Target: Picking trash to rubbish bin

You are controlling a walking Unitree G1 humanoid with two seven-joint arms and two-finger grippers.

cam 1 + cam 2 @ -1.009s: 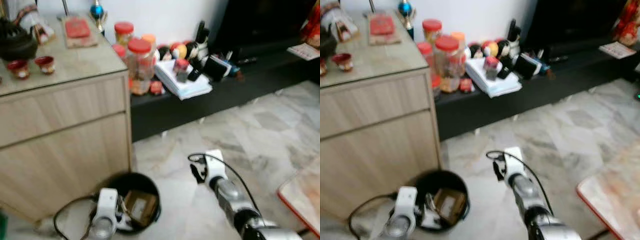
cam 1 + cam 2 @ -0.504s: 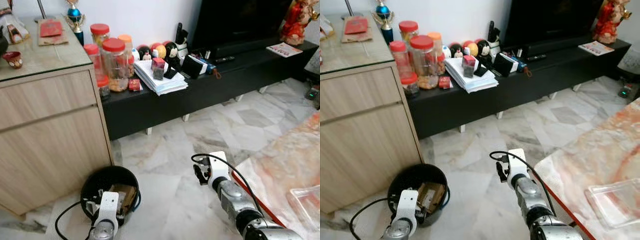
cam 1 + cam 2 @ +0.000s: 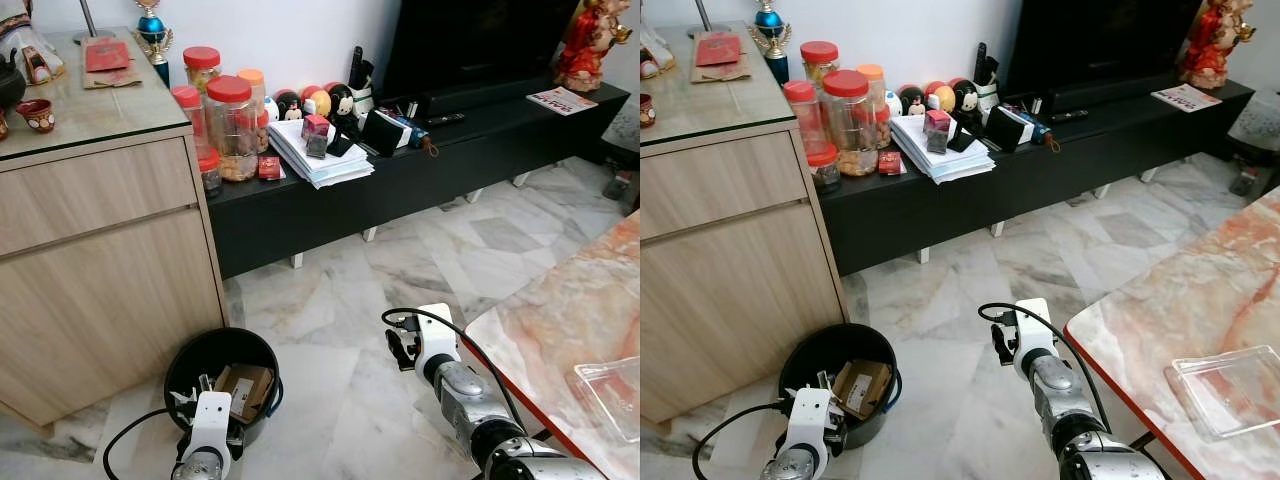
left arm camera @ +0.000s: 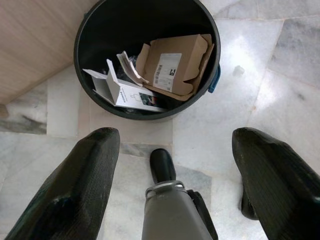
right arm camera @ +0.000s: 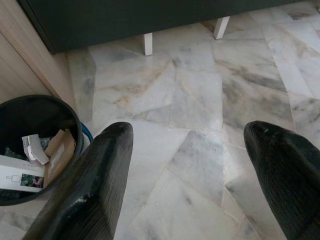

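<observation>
Left wrist view puts my left gripper (image 4: 172,165) above the marble floor (image 4: 280,65), jaws spread wide and holding nothing, just beside the black rubbish bin (image 4: 87,30). I note the bin stands on the floor against the wooden cabinet (image 3: 100,270). Inside it lie a brown cardboard box (image 4: 175,62) with a white label, tilted against the wall, a white carton (image 4: 122,92) resting on the rim on the gripper's side, and a crumpled scrap between them. A blue piece shows at the bin's outer edge; I cannot tell what it is. Right wrist view shows my right gripper (image 5: 187,170) over bare marble, jaws likewise released and empty, with the bin (image 5: 35,107) off to one side. From the head cameras, the right arm (image 3: 460,395) reaches forward over the floor beside the corner of a marble tabletop (image 3: 1160,320), on which a clear plastic tray (image 3: 1225,390) lies flat. Jars with red lids (image 3: 232,125) and stacked papers (image 3: 320,160) sit on the low black shelf (image 3: 450,160) beyond.
</observation>
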